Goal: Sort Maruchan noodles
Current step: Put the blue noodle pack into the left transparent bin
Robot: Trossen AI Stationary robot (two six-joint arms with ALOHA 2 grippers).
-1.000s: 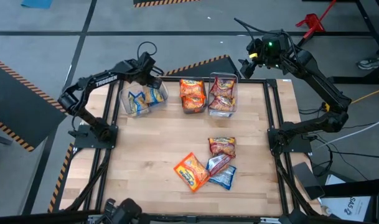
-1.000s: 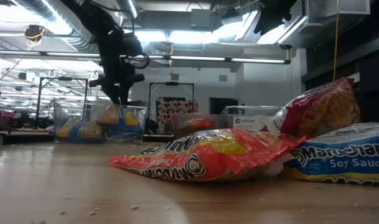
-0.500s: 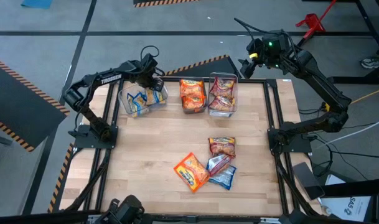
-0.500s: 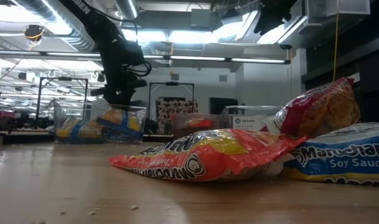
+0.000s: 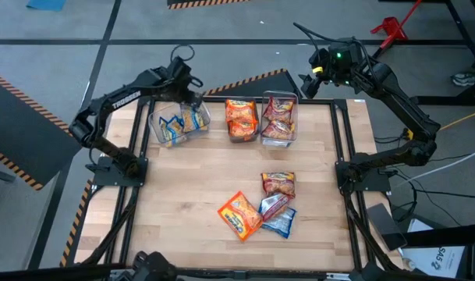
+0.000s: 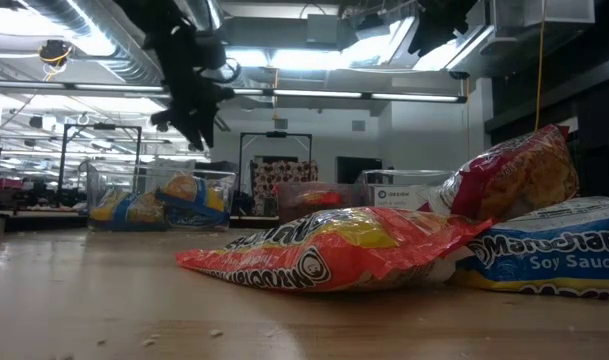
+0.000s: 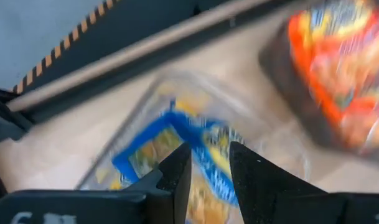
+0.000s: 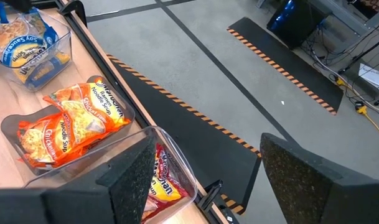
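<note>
My left gripper [image 5: 182, 84] hangs nearly closed above the left clear bin [image 5: 179, 123], touching nothing. That bin holds blue-and-yellow Maruchan packets [image 7: 195, 140]. In the low view the left gripper [image 6: 196, 128] is well above the bin's rim. The middle bin holds orange packets [image 5: 241, 119] and the right bin red ones [image 5: 278, 117]. Lying flat on the table's near part are a red packet [image 5: 278, 183], an orange packet [image 5: 239, 214], a red-and-silver packet [image 5: 273, 205] and a blue packet [image 5: 281, 223]. My right gripper [image 5: 307, 83] waits open, high beyond the far right corner.
The three bins stand side by side along the table's far edge. Bare wood lies between them and the loose packets. In the right wrist view the right gripper [image 8: 208, 142] looks down on the bins and the floor with striped tape beyond the table.
My left gripper has risen out of the left bin and drawn a little toward the far edge. The blue-and-yellow packet beneath it stays in the bin, now lying lower and more tilted.
</note>
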